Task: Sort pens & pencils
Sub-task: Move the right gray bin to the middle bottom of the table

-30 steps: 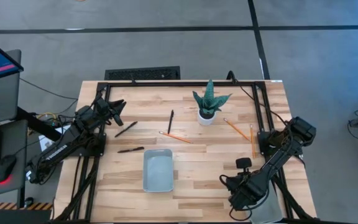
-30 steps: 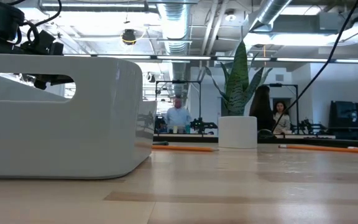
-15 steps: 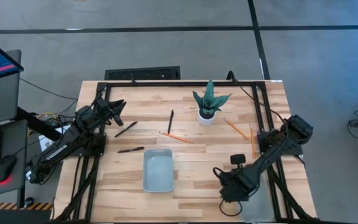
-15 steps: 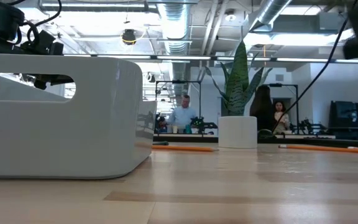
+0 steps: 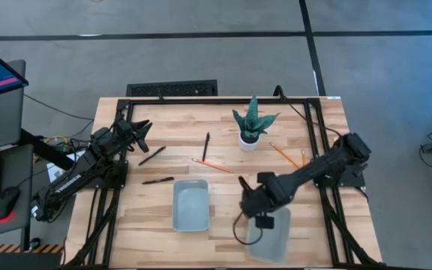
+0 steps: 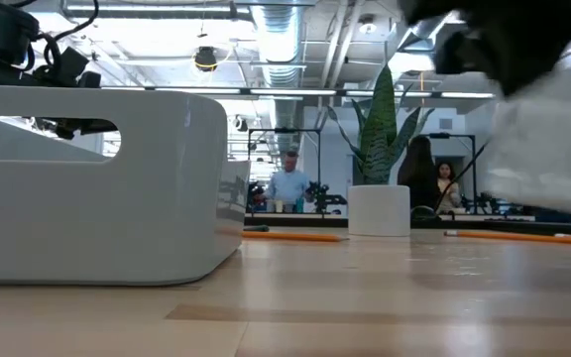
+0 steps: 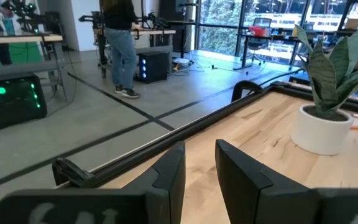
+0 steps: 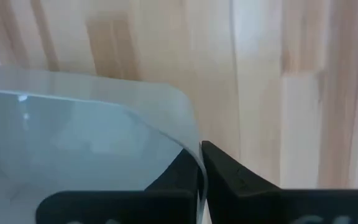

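Observation:
Three black pens (image 5: 151, 155) (image 5: 157, 180) (image 5: 206, 145) lie flat on the left half of the table. Orange pencils lie flat at the middle (image 5: 212, 165) and on the right (image 5: 282, 153) (image 5: 304, 168). A pale tray (image 5: 190, 205) rests on its base at the near middle. My right gripper (image 5: 252, 206) is shut on a second pale tray (image 5: 270, 234), to the right of the first. My left gripper (image 5: 138, 135) hovers over the table's left edge, open by a narrow gap (image 7: 199, 168), just left of the nearest pen. My right gripper holds the second tray by its rim near a rounded corner (image 8: 190, 134). One finger (image 8: 178, 177) is inside the tray and the other (image 8: 232, 177) outside its wall, coming from above. In the low view the tray (image 6: 553, 149) looks lifted clear of the table and tilted.
A potted plant (image 5: 251, 127) in a white pot stands at the far middle, between the pens and the right-hand pencils. A black frame (image 5: 223, 100) runs along the table's far and side edges. Bare wood (image 5: 231, 225) lies between the two trays. People stand in the room behind (image 6: 287, 184).
My right gripper has swung from the table's near right corner toward the left and slightly away from the near edge, carrying the second tray along. The tray now sits close to the first tray's right side. The left arm, pens and pencils have kept still.

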{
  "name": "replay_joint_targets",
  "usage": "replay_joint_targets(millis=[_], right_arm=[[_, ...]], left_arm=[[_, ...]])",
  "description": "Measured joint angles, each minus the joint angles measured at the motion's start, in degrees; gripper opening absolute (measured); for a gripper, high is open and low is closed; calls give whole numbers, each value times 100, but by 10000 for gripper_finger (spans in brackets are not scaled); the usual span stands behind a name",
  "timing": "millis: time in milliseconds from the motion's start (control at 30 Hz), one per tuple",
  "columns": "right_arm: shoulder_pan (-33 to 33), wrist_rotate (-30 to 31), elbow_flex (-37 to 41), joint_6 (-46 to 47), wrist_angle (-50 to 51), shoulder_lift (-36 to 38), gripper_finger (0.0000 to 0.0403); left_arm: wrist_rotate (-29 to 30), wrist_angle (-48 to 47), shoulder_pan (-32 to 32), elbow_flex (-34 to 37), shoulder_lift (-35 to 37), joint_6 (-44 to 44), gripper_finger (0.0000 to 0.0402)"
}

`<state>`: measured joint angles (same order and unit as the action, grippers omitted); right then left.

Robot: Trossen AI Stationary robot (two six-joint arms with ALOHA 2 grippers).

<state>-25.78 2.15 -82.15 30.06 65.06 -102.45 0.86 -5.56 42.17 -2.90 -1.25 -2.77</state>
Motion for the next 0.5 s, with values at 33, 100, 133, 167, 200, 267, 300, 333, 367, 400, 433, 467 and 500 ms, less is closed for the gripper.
replay_joint_targets(millis=[33,100,133,167,200,267,300,333,367,400,433,467,500], right_arm=[[95,-9,-55,-3,-116,0,36],[277,-16,-127,-6,-443,0,32],[360,-15,-160,-8,-596,0,29],[436,-17,-196,-12,-737,0,27],[498,-17,-227,-25,-864,0,25],[571,-28,-266,-80,-1080,0,25],[592,-32,-268,-130,-1149,0,28],[606,-38,-268,-161,-1222,-10,31],[605,-39,-274,-165,-1268,-41,34],[605,-44,-279,-163,-1298,-92,36],[603,-55,-279,-165,-1307,-151,37],[590,-62,-279,-177,-1308,-223,37],[567,-92,-279,-200,-1338,-306,35]], left_arm=[[0,0,2,0,1,1,79],[0,0,1,0,0,3,79],[-1,0,0,0,-1,3,79],[0,-1,0,0,0,2,79],[-1,-1,1,0,-1,2,79],[-2,-2,2,0,0,3,79],[0,0,0,0,1,3,79],[0,-2,2,0,-1,3,79],[-2,0,2,0,-1,3,79],[-2,0,2,0,1,3,79],[-1,-2,2,0,1,3,79],[-1,-2,0,0,-1,3,79],[-1,-2,1,-1,-1,3,79]])
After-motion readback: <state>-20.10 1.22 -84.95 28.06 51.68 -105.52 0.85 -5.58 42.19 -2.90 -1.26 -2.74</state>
